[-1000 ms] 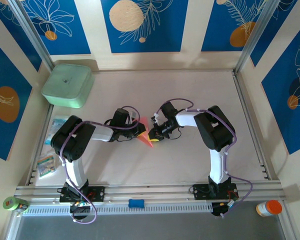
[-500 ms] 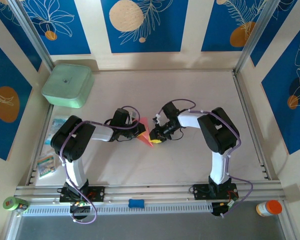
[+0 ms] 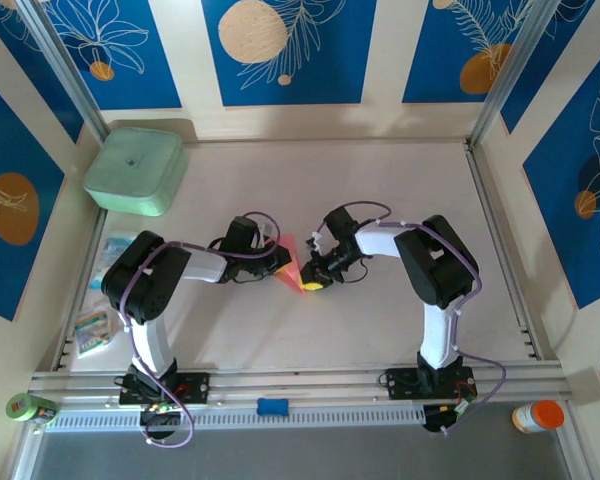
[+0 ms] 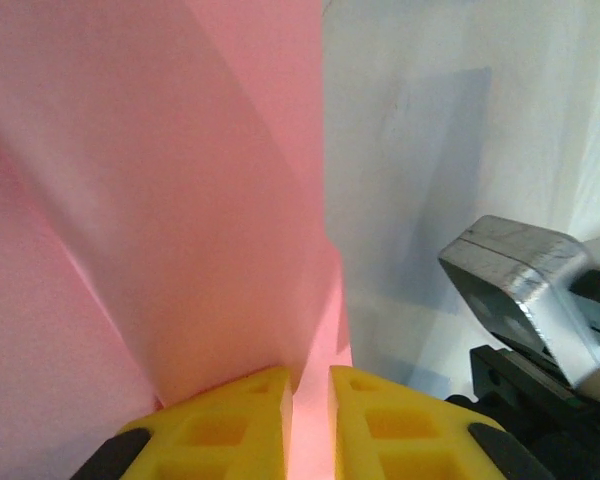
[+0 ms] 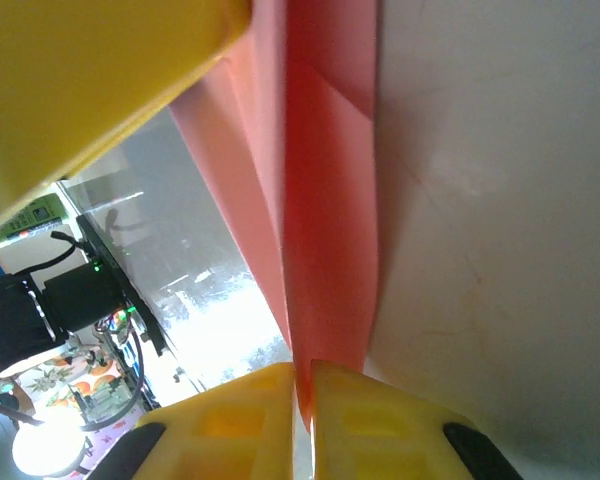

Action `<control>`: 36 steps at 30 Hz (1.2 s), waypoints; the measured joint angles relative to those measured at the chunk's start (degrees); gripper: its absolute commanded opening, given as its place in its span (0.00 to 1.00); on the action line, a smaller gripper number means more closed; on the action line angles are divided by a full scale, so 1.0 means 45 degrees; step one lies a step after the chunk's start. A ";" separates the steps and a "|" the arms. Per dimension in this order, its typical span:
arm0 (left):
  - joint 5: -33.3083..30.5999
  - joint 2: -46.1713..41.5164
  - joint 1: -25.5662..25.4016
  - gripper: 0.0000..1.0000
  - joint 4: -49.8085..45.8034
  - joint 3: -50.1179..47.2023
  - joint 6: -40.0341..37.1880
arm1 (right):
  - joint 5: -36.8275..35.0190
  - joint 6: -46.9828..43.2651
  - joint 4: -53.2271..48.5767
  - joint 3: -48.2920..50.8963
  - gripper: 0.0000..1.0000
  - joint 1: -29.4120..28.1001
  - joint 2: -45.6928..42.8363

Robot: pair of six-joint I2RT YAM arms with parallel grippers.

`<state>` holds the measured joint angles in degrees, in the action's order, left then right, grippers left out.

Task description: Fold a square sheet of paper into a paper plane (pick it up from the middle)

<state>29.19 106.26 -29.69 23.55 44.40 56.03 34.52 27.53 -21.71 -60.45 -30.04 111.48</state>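
Mid-table point(image 3: 380, 190), the folded paper point(image 3: 292, 262) sits between the two grippers. The left gripper point(image 3: 280, 262) is just left of it and the right gripper point(image 3: 311, 277) just right, each with its fingertips slightly apart at the paper. The box point(image 3: 135, 170) sits in the far-left corner. Packets point(image 3: 94, 328) lie along the left edge. Off the near rail's ends are a tape roll point(image 3: 30, 407) left and a bottle point(image 3: 538, 415) right.

Premises: a robotics test cell, not a domestic or commercial room. Evidence: the table point(image 3: 380, 180) is boxed in on three sides by upright panels point(image 3: 290, 50) printed with blue leaf motifs. Aluminium posts point(image 3: 513, 70) stand at its far corners. A left arm point(image 3: 145, 290) and a right arm point(image 3: 435, 270) are bolted to a metal rail point(image 3: 300, 383) along its near edge. A green tape roll point(image 3: 30, 408) and an orange-capped bottle point(image 3: 536, 415) lie just off its near corners.
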 measured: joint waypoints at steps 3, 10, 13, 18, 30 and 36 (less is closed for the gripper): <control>0.0000 0.0000 0.0000 0.19 0.0000 0.0000 0.0005 | 0.0000 -0.0005 0.0019 0.0000 0.08 -0.0063 0.0194; 0.0000 0.0000 0.0000 0.19 0.0000 0.0000 0.0005 | 0.0063 -0.0010 0.0044 0.0000 0.12 -0.0058 0.0267; 0.0000 0.0000 0.0000 0.19 0.0005 0.0000 0.0005 | 0.0058 0.0000 0.0112 0.0049 0.18 -0.0044 0.0141; 0.0000 0.0000 0.0000 0.19 -0.0005 0.0000 0.0000 | -0.0704 0.0223 0.0165 0.0971 0.22 0.0170 -0.1219; -0.0005 0.0000 0.0005 0.19 -0.0039 0.0000 0.0000 | -0.1273 0.1103 0.0967 0.0918 0.07 -0.0782 -0.2769; -0.0005 0.0000 0.0005 0.20 -0.0039 0.0005 0.0010 | -0.1695 0.1564 0.1292 0.0651 0.04 -0.1234 -0.1865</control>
<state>29.17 106.26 -29.67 23.38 44.42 56.07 26.89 34.57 -15.90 -57.52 -35.59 103.09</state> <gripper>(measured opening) 0.196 0.053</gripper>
